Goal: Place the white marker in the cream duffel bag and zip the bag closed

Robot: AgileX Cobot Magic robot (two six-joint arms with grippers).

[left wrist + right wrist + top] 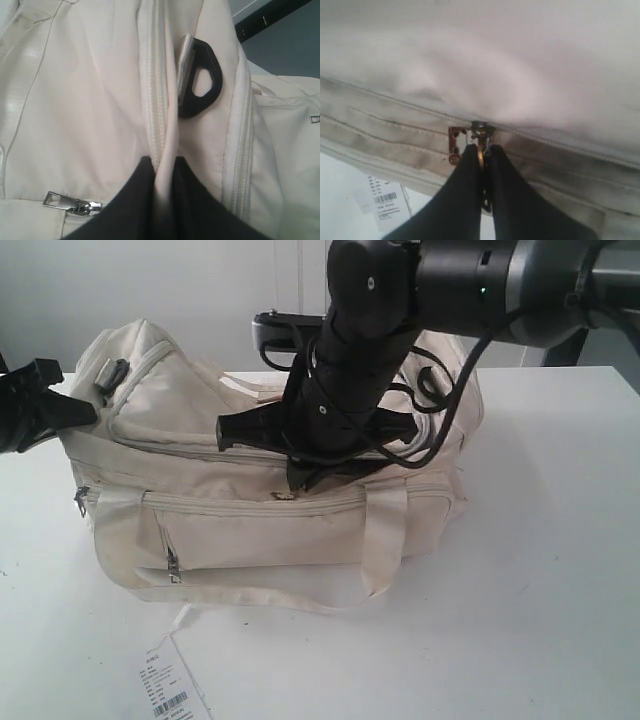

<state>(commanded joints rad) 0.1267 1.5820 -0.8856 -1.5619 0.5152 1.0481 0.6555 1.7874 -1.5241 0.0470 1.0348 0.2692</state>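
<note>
The cream duffel bag [250, 520] lies on the white table [540, 570]. My right gripper [300, 478] reaches across the bag's top at the middle. In its wrist view the right gripper [481, 150] is shut on the metal pull of the top zip, just under the slider [480, 128]. My left gripper [85, 412] is at the bag's left end. There the left gripper [163, 163] is shut on a fold of cream fabric beside a zip track [156, 100]. The white marker is out of view.
A black end clip [212, 75] sits just beyond the left fingers, and a silver pocket zip pull [62, 202] lies to one side. A barcode paper tag [170, 692] lies on the table in front of the bag, also showing as the tag [384, 200]. Strap handles [385, 540] hang down the front.
</note>
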